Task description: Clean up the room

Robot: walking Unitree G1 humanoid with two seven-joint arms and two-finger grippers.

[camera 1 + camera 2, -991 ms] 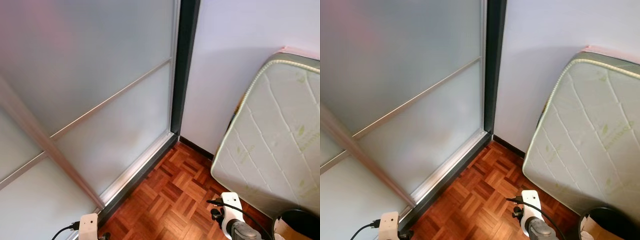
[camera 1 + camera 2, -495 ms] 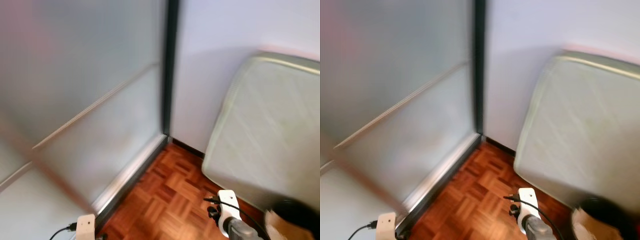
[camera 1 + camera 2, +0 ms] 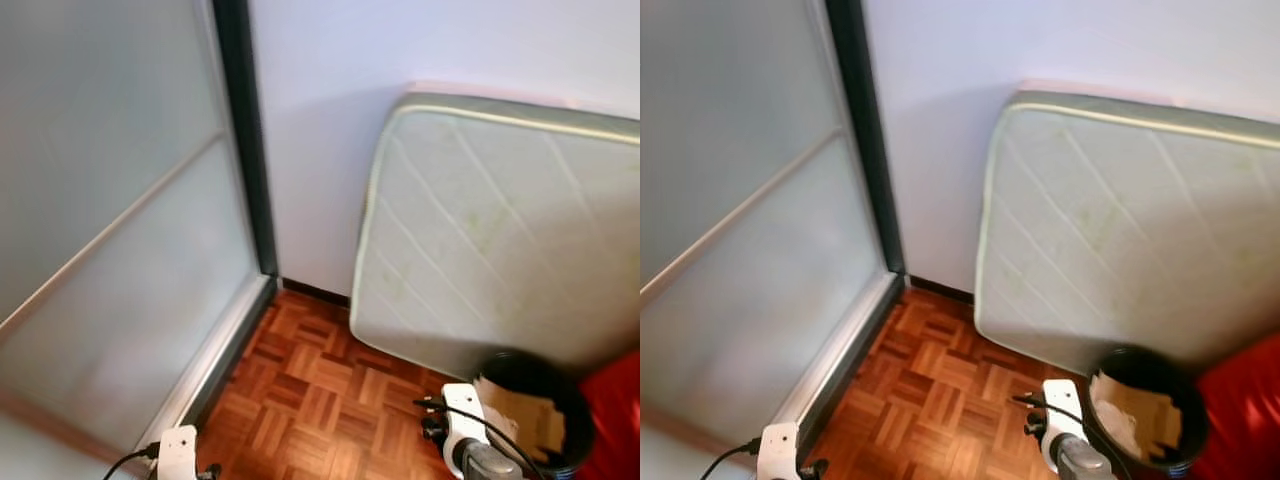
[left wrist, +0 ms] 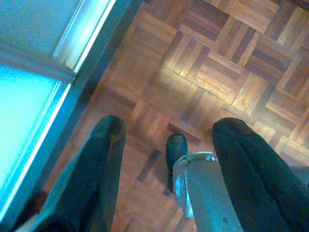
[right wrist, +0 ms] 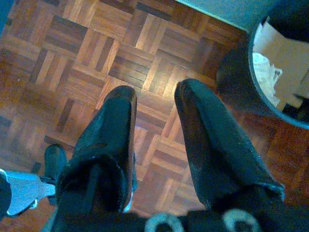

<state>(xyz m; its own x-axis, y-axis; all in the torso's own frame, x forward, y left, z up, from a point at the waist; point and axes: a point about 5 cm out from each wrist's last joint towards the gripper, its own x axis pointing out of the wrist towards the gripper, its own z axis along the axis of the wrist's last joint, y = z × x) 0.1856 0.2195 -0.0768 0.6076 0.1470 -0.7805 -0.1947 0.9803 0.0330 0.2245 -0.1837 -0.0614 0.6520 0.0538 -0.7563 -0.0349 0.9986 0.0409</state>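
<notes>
A black waste bin [image 3: 1145, 372] stands on the parquet floor at the lower right, with cardboard and crumpled paper [image 3: 1132, 414] inside. In the right wrist view the bin [image 5: 235, 72] sits just past the fingertips and off to one side. My right gripper [image 5: 155, 89] hangs open over bare parquet with nothing between its fingers. My left gripper [image 4: 169, 125] is open too, above the floor beside the sliding door's track [image 4: 91, 29]. Both wrists hang low at the picture's lower edge, the left [image 3: 177, 450] and the right [image 3: 462, 430].
A quilted mattress [image 3: 490, 230] leans on the white wall behind the bin. A frosted glass sliding door [image 3: 100, 230] with a dark frame closes the left side. Something red [image 3: 1245, 410] lies at the far right. Open parquet [image 3: 310, 390] lies between door and mattress.
The camera has swung to the right: door and mattress have slid left in the picture, the bin is in fuller view and the red thing has come in. Both arms hang as before.
</notes>
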